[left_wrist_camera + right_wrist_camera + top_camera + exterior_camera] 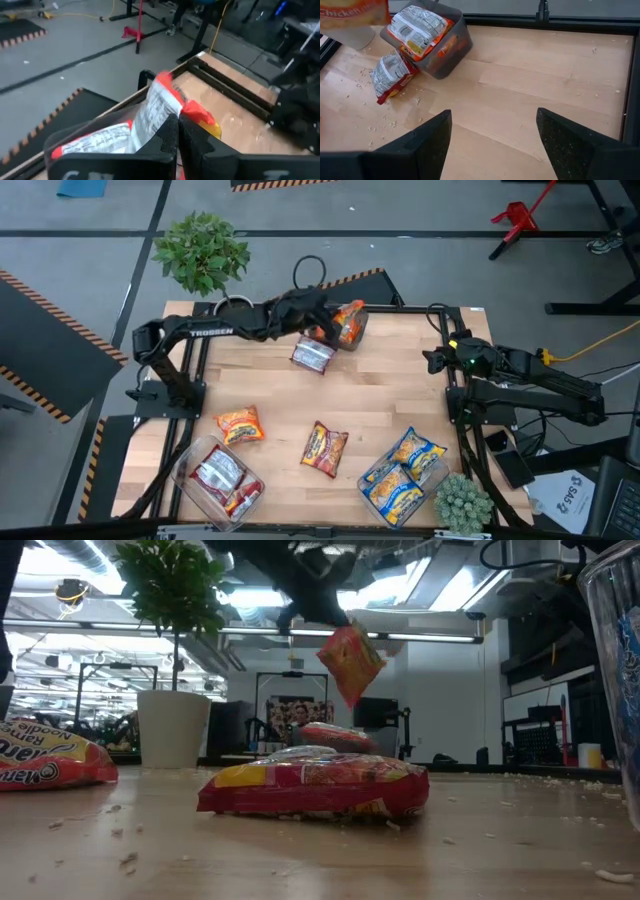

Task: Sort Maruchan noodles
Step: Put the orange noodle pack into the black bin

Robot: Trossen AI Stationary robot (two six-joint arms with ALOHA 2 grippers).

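Note:
My left gripper (pixel 318 320) reaches over the far middle of the table, shut on an orange noodle packet (pixel 350 660) beside a clear bin (pixel 352 332) that holds more orange packets (pixel 420 30). A silver-and-red packet (pixel 312 357) lies flat on the table against that bin. An orange packet and a dark-red-and-yellow one lie flat nearer the front. Silver-and-red packets fill the near-left bin (pixel 220 480), and blue-and-yellow ones the near-right bin (pixel 405 475). My right gripper (pixel 492 135) waits open at the right edge, above bare wood. My left gripper pinches the orange packet between its two shut fingers (pixel 170 137) near one end (pixel 162 115), coming from the side. The packet is lifted clear and hangs tilted below the fingers (pixel 310 605), its printed back toward the wrist camera.
A potted plant (pixel 200 250) stands beyond the far-left corner and a small succulent (pixel 462 502) at the near-right corner. Black frame rails (pixel 455 410) run along the table's sides. Crumbs dot the wood. Bare wood (pixel 400 380) lies between the far bin and my right arm.

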